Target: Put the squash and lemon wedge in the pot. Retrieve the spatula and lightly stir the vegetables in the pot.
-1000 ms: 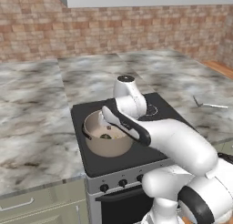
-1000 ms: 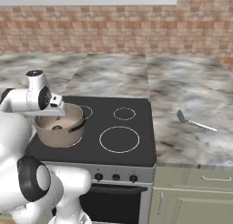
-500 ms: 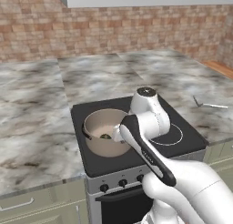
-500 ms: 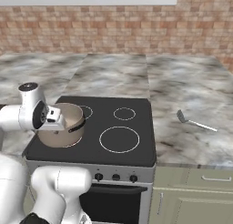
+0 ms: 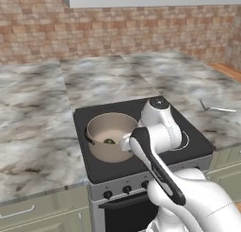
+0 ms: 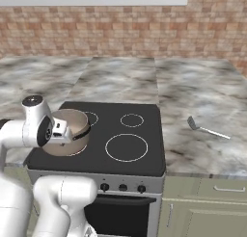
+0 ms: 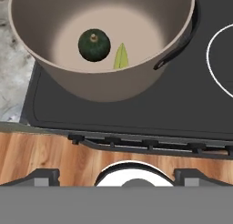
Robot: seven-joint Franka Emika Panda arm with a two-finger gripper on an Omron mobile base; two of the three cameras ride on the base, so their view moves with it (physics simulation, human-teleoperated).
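The marble counter (image 6: 202,101) wraps around a black stove (image 6: 140,154), and the pot (image 5: 110,134) sits on the stove's front burner on the left side. The robot's gripper (image 6: 61,131) hangs right beside the pot's near rim. The fingers themselves are hard to make out in the base views, but it looks spread wide with nothing between the jaws. Looking down from the hand view, the pot holds a dark green round squash (image 7: 94,44) and a thin yellow-green lemon wedge (image 7: 120,57), lying close together on the pale bottom. The spatula (image 6: 206,129) is well off to the right on the counter, lying flat, head toward the stove.
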